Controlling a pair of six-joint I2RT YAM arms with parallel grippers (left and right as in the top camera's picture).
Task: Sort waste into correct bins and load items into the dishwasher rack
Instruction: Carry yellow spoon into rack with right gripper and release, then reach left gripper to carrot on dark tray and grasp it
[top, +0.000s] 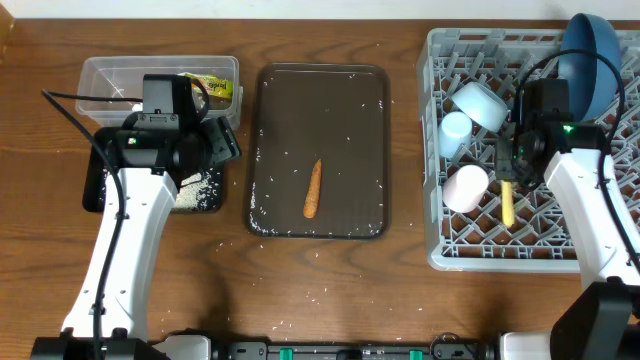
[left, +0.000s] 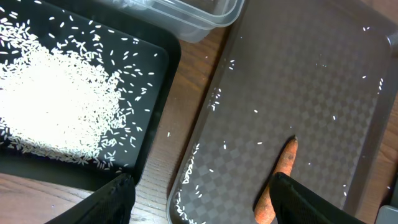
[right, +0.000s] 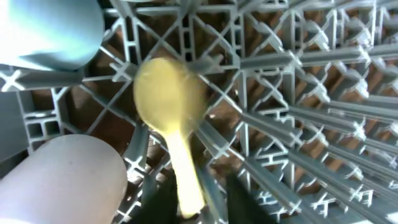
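The pale yellow spoon (right: 169, 106) lies in the near part of the dishwasher rack (top: 450, 252), just right of the small pink cup (top: 465, 187). The light-blue bowl (top: 480, 105), small light-blue cup (top: 455, 128) and dark blue plate (top: 590, 60) stand farther back. The right gripper (right: 202, 202) straddles the spoon's handle. A gap shows beside the handle, so the fingers look parted rather than clamped, though the view is blurred. Loading seems to be at its last item, and that arm need only lift clear of the pegs. The chief waste outstanding is the orange-brown carrot (top: 313, 188), mid serving tray (top: 350, 120). The left gripper (left: 202, 183), fingers wide apart and empty, hovers over the table (left: 193, 81) between the black tray (left: 157, 130) and the serving tray. It should shift right, straddle the carrot across its width, close, and carry it, I judge, to the black tray holding the heaped rice grains (left: 56, 99).
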